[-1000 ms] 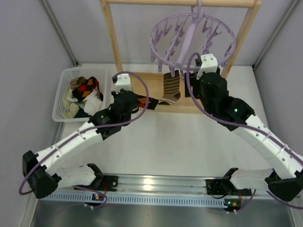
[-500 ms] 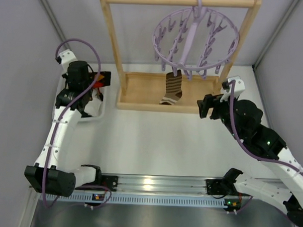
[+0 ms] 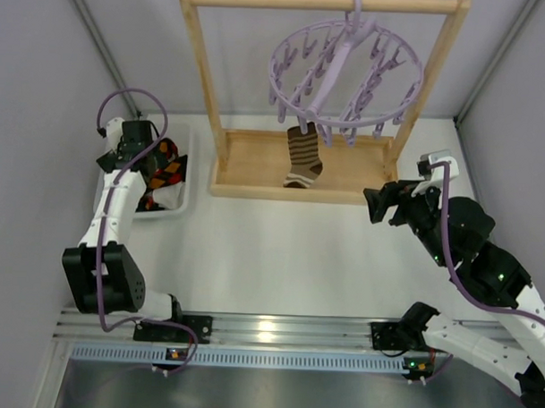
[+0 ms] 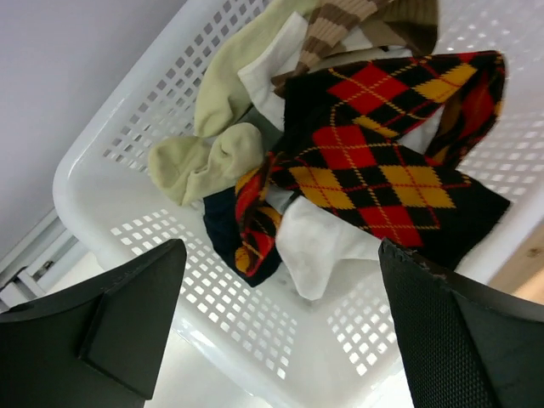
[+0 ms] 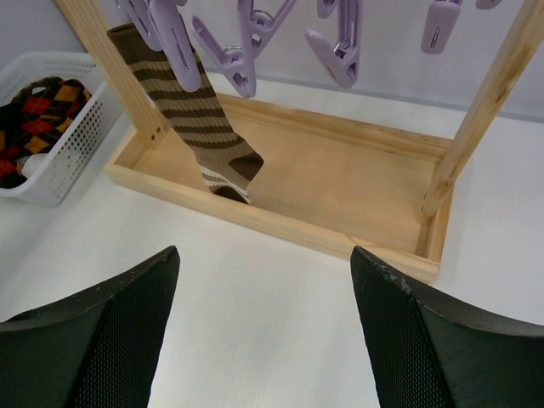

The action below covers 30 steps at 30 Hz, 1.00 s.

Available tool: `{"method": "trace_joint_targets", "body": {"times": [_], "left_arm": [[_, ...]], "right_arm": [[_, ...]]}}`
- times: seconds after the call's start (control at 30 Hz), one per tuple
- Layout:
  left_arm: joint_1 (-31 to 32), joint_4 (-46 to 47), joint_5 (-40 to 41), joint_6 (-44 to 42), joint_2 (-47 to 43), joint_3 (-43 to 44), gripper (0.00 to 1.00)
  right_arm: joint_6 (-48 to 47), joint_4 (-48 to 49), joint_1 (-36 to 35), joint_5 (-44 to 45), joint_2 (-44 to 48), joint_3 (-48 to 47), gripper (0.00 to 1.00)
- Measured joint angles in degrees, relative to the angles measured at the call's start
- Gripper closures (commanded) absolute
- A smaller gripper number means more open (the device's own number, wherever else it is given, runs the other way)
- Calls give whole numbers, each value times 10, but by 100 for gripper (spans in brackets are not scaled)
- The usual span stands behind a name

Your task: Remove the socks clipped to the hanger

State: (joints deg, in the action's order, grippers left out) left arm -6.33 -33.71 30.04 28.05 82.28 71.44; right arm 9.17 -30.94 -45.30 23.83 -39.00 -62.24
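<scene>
Lying in basket: argyle socks, cream cloth; left hand, right hand wide, empty.

My gripper hangs over a white plastic basket full of little holes. My two black fingers are at the bottom, one on each side, spread wide apart.

Socks lie in a pile in the basket. On top is a black argyle sock with red and yellow diamonds. It is folded over, and one end hangs down toward the near wall. A white sock pokes out from under it. Just beside that is a bit of dark blue cloth. Two cream socks lie on the left side. A brown striped sock peeks out at the far end.
</scene>
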Motion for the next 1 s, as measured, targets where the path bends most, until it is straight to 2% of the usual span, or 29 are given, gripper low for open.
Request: {"method": "trace_joint_targets", "body": {"times": [0.17,0.33,0.53,0.6,0.77,0.83,1.0], "left_arm": [[0,-2,-32,8,-62,0,1],[16,15,-140,12,-150,1,1],[178,113,-292,-33,-158,-3,1],[223,196,-370,-51,-161,-51,1],[257,448,-509,-73,-180,-244,1],[265,505,-537,-85,-165,-272,1],[279,641,-579,-132,-98,-276,1]], "right_arm": [[0,-1,0,0,5,4,22],[1,-1,0,0,11,8,21],[4,-1,0,-2,33,23,18],[5,-3,0,-7,42,26,16],[7,-3,0,-26,70,27,12],[8,-3,0,-40,83,27,11],[9,-3,0,-79,102,27,9]]}}
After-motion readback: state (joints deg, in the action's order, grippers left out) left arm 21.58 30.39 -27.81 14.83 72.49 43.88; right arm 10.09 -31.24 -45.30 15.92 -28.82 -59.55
